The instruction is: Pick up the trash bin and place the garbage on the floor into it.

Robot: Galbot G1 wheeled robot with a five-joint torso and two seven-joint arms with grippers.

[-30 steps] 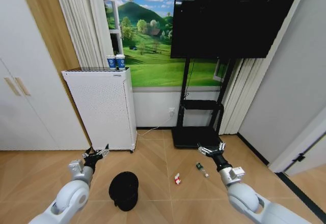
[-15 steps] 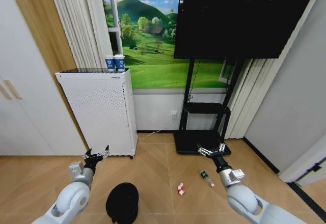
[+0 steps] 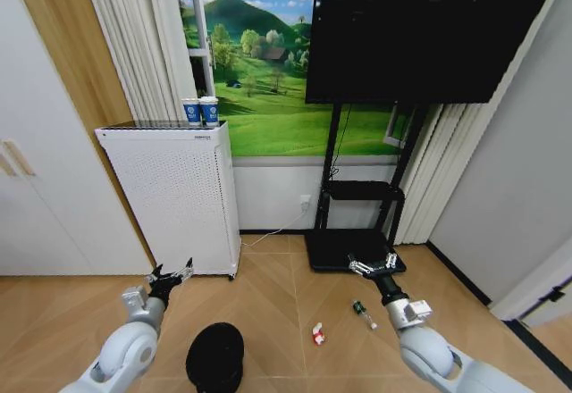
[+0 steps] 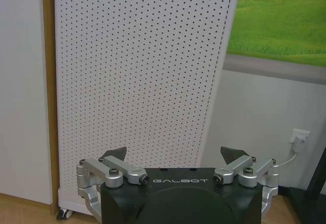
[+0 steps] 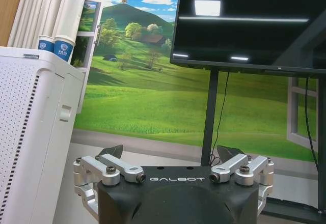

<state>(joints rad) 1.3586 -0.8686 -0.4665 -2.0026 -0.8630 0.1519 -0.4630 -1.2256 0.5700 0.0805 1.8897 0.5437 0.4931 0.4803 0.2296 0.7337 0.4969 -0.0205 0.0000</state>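
The trash bin, small, round and black, stands on the wooden floor near the bottom of the head view. Two bits of garbage lie to its right: a red-and-white wrapper and, farther right, a dark green bottle. My left gripper hovers open above the floor, up and left of the bin and apart from it. My right gripper is open too, above and behind the bottle. In the wrist views the left gripper faces the white perforated appliance and the right gripper faces the TV; both hold nothing.
A tall white perforated appliance stands against the wall with two blue-and-white paper cups on top. A black TV stand with a large screen is at the right. A wall runs along the far right.
The camera has shifted, so the bin, wrapper and bottle sit lower and slightly sideways in the picture. Both arms keep the same open pose; nothing on the floor was touched.
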